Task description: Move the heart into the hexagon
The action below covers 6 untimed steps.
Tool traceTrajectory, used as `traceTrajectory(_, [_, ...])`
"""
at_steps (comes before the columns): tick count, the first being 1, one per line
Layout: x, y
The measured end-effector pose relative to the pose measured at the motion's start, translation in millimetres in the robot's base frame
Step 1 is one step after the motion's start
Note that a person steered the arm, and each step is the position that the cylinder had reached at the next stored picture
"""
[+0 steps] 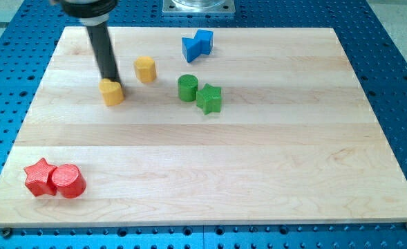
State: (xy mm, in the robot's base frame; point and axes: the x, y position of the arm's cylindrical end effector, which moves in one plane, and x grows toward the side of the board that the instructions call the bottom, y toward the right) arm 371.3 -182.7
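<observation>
I count eight blocks on the worktop [258,173]: two yellow, a heart [111,92] and a hexagon [145,70]; two green, a cylinder [187,88] and a star [209,98]; two red, a star [39,178] and a cylinder [68,181]; two blue, a triangle and a cube.

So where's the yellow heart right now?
The yellow heart sits in the view's upper left, touching my tip, with the yellow hexagon just to its upper right.
</observation>
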Motion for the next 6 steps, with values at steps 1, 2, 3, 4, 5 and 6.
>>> traceTrajectory(1, [57,-36])
traceTrajectory(2, [80,10])
traceTrajectory(3, [26,50])
traceTrajectory(4, [91,55])
traceTrajectory(5, [83,-48])
traceTrajectory(6, [28,2])
